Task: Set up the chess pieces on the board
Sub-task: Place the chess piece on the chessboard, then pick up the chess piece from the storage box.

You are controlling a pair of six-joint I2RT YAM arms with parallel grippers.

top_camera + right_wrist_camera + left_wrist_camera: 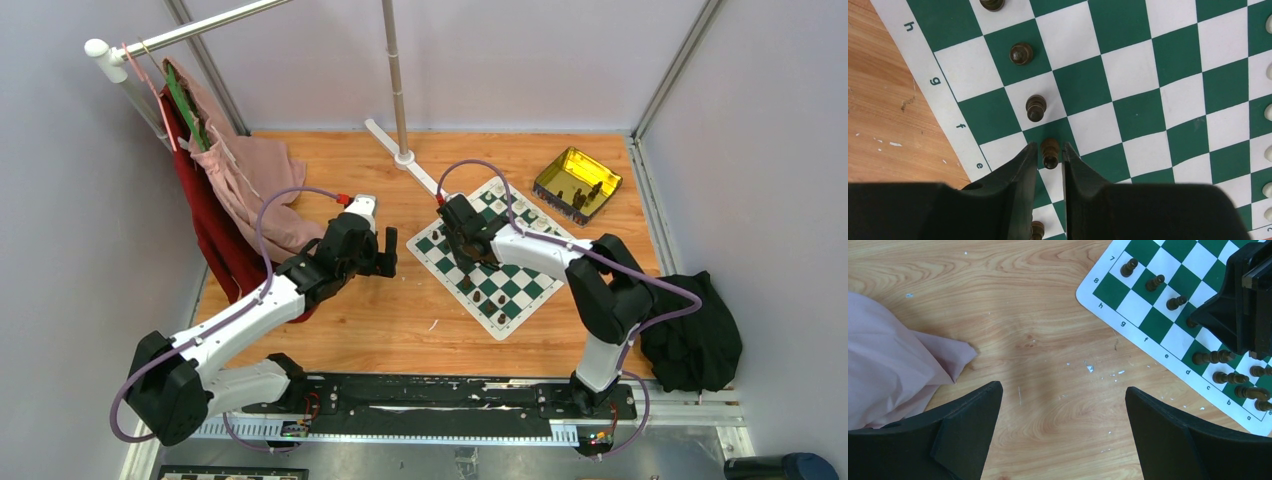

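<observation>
While the right gripper (1050, 150) stands over the chessboard (1148, 115), its two fingers are drawn in to a narrow slot and part open around a dark brown pawn (1050, 152). The pawn is upright on a green square in the row marked e, one square in from the board's lettered border. Both fingertips (1030, 152) sit close to the pawn's sides, one on each side.

Three further dark pawns (1035, 107) stand in the same line on the squares beyond it, in rows f, g and h. Another dark piece (1036, 230) shows between the fingers, nearer the wrist. White pieces (1269, 112) are partly visible along the opposite side of the board, at the right edge of the right wrist view.

The left gripper (1063, 390) is released, its fingers spread wide with nothing between them. It hangs over the bare wooden table (1048, 340), beside the board's corner and apart from it. It touches no piece. A pink cloth (893, 370) lies on the table to its left.

From overhead, the board lies at an angle on the table, with the right gripper over its left part. A gold tin (577, 183) rests beyond the board's far right corner.
</observation>
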